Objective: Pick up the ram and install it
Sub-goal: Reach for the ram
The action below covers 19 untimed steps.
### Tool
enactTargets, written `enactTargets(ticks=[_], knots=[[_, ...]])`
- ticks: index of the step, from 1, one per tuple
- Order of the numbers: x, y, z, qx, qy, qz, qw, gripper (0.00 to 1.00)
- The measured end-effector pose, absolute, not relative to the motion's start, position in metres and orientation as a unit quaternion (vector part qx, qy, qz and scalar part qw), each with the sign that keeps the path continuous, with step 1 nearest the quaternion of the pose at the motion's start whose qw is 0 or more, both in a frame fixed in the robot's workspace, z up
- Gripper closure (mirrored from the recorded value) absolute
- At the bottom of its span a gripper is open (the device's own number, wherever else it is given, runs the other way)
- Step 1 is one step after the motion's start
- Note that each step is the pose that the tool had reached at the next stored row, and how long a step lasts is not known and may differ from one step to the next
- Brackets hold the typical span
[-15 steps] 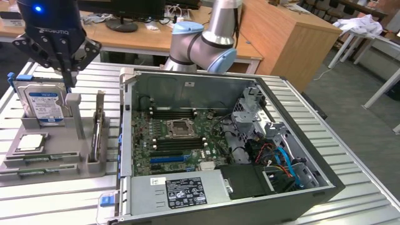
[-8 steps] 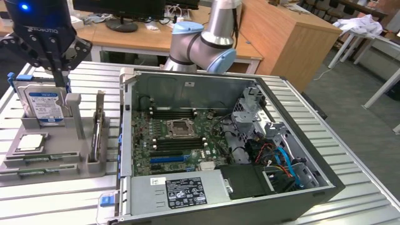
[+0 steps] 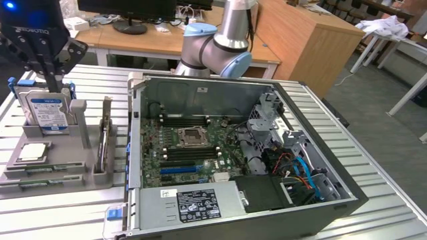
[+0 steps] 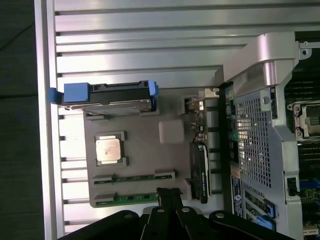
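Gripper (image 3: 49,80) hangs closed and empty above the grey tray (image 3: 70,179), where the ram (image 4: 127,199) lies slotted.

Arm (image 3: 230,20): silver-grey metal tube, rounded grey joint housings, pale blue end caps (image 3: 235,65). Gripper (image 3: 50,82): black body, white "ROBOTIQ" lettering, lit blue indicator light (image 3: 9,5). Jaws: slim black linkage bars; round pivot pins visible in wrist view.

Bright, even rm light; glare off table slats (image 4: 72,135); case interior (image 3: 200,95) partly shaded.
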<state>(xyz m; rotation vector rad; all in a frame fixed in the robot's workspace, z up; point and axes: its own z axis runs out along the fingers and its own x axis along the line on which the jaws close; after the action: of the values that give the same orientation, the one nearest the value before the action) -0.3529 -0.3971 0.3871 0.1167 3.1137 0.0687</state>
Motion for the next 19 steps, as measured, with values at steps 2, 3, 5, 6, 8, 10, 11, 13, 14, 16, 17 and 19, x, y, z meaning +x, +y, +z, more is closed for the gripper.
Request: enactTargets(ticks=[2, 3, 5, 6, 8, 10, 11, 13, 14, 16, 17, 19], knots=[[-0.357, -0.397, 0.387, 0.037, 0.999, 0.022, 0.012, 0.89], [-0.359, -0.397, 0.387, 0.037, 0.999, 0.022, 0.012, 0.89], [-0.364, -0.397, 0.387, 0.037, 0.999, 0.022, 0.012, 0.89], [-0.366, -0.397, 0.387, 0.037, 0.999, 0.022, 0.012, 0.89], [-0.37, -0.397, 0.387, 0.037, 0.999, 0.022, 0.012, 0.89], [-0.374, -0.397, 0.387, 0.037, 0.999, 0.022, 0.012, 0.89], [-0.376, -0.397, 0.387, 0.037, 0.999, 0.022, 0.012, 0.89], [-0.379, -0.397, 0.386, 0.037, 0.999, 0.022, 0.013, 0.89], [-0.38, -0.397, 0.386, 0.037, 0.999, 0.022, 0.012, 0.89], [-0.383, -0.397, 0.386, 0.037, 0.999, 0.022, 0.012, 0.89], [-0.384, -0.397, 0.386, 0.037, 0.999, 0.022, 0.012, 0.89], [-0.385, -0.397, 0.386, 0.037, 0.999, 0.022, 0.013, 0.89]])
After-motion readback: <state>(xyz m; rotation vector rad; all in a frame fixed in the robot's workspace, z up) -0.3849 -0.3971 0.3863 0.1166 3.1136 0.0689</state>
